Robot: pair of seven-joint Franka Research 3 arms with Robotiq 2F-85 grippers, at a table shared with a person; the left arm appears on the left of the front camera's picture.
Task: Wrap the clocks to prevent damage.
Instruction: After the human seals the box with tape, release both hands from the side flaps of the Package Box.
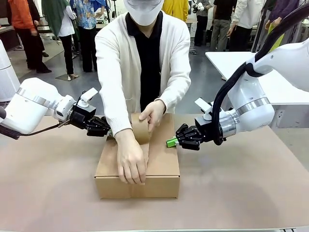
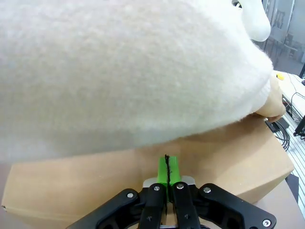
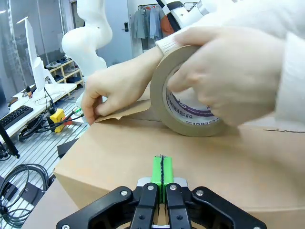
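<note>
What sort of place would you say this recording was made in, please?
Probably a robotics lab or workshop. A keyboard sits on a desk, with loose cables lying nearby. Another white worktable stands on the open floor, and several people stand about behind.

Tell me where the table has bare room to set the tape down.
Bare table flanks the box on both sides and runs along its near face. Crowded: around the box top, with the person's hands, tape roll, left tool, right tool.

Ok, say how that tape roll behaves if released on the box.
The tape roll is round and stands on edge on the cardboard box, so it would probably roll. Its thick wound ring looks stiff, likely firm to grip.
</note>
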